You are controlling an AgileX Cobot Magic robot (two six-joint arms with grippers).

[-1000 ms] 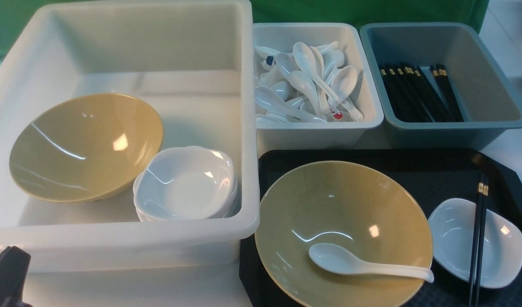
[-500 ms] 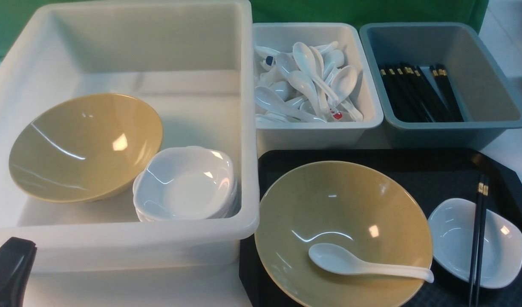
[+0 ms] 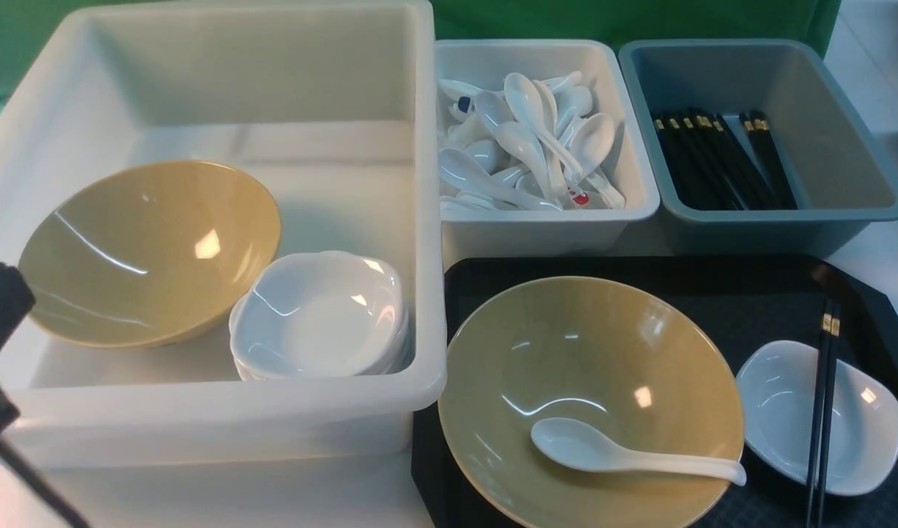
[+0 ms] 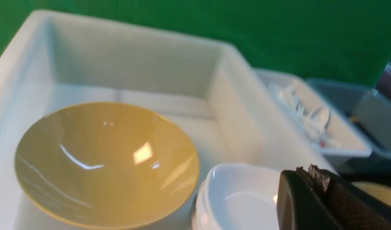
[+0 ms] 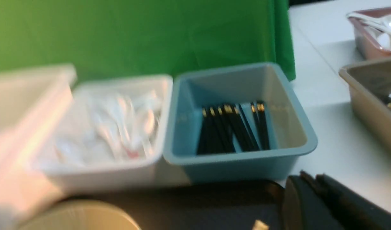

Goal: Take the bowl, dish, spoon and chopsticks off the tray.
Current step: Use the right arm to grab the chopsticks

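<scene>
The black tray (image 3: pixel 749 293) lies at the front right. On it stands the tan bowl (image 3: pixel 588 345) with the plain white spoon (image 3: pixel 624 456) lying inside. The small white dish (image 3: pixel 778 400) sits to the bowl's right, with the black chopsticks (image 3: pixel 822 411) laid across it. My left gripper (image 3: pixel 1 297) is at the far left edge beside the big white tub. In the left wrist view it (image 4: pixel 312 171) is shut and empty. My right gripper (image 5: pixel 310 179) is shut and empty toward the tray's (image 5: pixel 198 204) near right side. It is out of the front view.
The big white tub (image 3: pixel 419 220) holds a second tan bowl (image 3: pixel 148 249) and a stack of scalloped white dishes (image 3: pixel 320 315). Behind the tray stand a white tub of spoons (image 3: pixel 536 139) and a grey-blue tub of chopsticks (image 3: pixel 844 147). More tubs (image 5: pixel 374 95) stand to the right.
My left gripper has risen from the bottom left corner to mid-height along the left edge. Everything on the tray has stayed put.
</scene>
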